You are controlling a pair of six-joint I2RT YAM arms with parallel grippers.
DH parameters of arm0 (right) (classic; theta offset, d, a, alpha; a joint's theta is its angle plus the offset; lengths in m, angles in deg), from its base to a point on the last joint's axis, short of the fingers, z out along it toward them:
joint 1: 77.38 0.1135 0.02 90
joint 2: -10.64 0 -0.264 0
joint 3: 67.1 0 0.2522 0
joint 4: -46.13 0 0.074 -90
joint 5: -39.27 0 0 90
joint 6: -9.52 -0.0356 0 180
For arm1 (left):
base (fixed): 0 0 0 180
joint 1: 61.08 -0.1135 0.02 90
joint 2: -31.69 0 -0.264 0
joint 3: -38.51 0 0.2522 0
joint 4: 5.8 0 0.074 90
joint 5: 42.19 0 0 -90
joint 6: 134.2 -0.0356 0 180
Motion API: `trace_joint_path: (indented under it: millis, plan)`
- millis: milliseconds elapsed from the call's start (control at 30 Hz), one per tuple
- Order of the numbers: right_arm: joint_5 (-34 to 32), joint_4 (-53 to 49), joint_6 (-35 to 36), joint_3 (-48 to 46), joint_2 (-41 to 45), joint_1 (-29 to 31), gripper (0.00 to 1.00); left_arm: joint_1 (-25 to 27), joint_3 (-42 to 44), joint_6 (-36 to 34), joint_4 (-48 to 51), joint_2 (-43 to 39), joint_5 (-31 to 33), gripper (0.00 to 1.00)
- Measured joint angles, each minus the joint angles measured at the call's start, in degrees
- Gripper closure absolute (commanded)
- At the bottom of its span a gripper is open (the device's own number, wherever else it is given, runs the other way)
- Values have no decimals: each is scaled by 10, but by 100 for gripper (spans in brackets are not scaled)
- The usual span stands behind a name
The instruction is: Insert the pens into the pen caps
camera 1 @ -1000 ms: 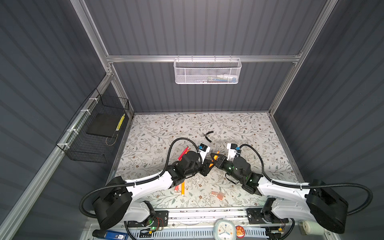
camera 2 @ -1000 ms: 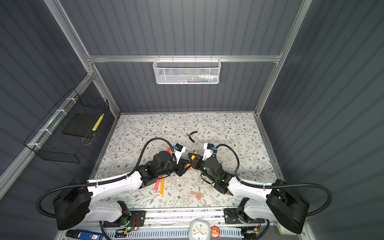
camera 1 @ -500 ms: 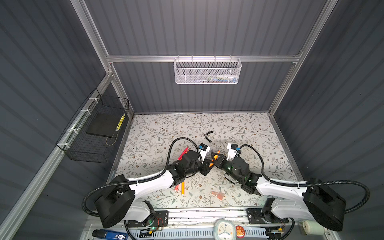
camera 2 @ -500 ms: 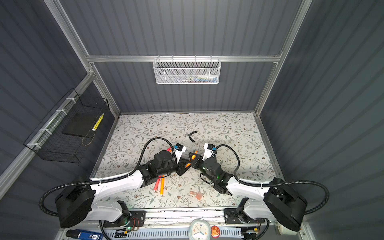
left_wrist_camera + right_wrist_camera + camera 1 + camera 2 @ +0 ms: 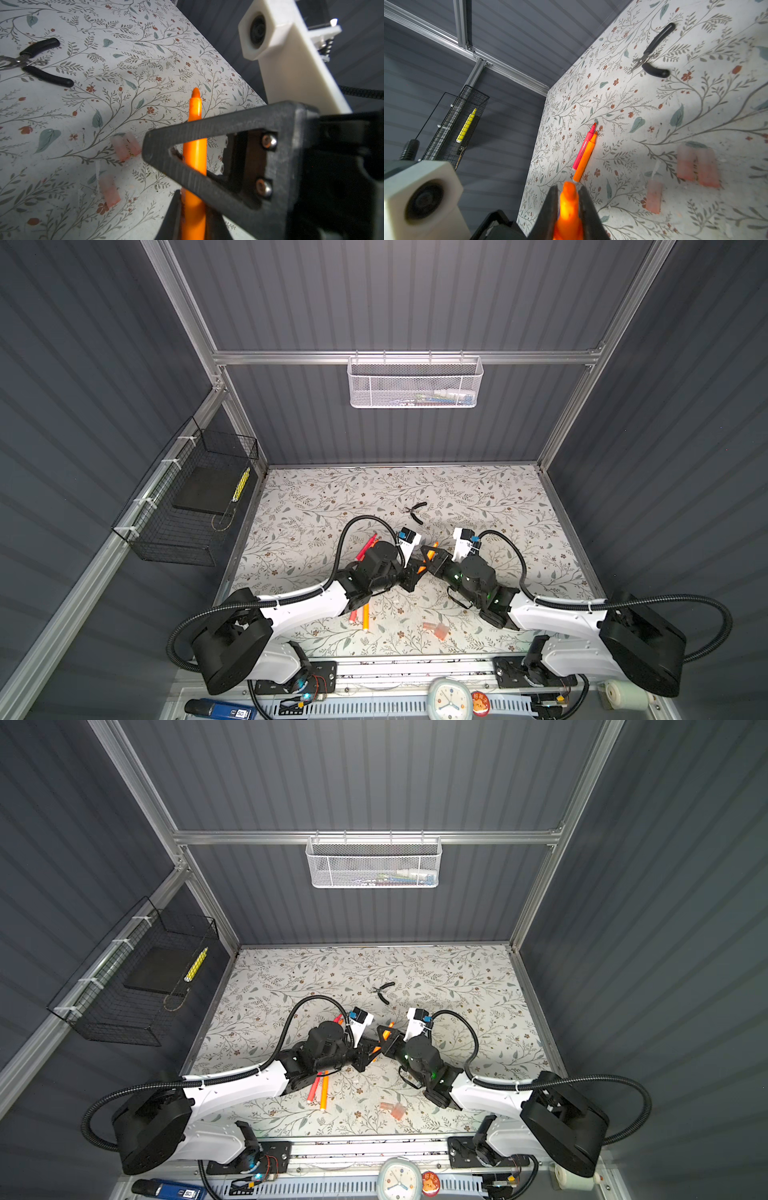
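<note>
Slim orange marker pen (image 5: 195, 116) hangs over the floral-print table (image 5: 62, 124), left gripper (image 5: 193, 205) and right gripper (image 5: 568, 191) both apparently clamped on it; opposing pulls could wrench it free onto translucent pinkish caps (image 5: 125, 146) below.

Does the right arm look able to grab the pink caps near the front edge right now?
Probably not yet: the right pincer is shut on the orange pen, shared with the left pincer. The caps themselves lie uncovered.
</note>
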Motion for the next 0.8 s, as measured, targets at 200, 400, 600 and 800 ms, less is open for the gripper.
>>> trace_joint_path:
  millis: [200,400,600,800]
  plan:
    - [-10,4,1,0,0,0,100,-2,2,-2,3,0,0,67]
    - [-13,0,4,0,0,4,100,0,2,-8,4,0,-1,73]
    - [-1,2,10,6,0,18,100,0,-2,-21,33,0,-1,73]
    - [0,5,16,7,9,23,100,0,-10,-38,60,0,9,67]
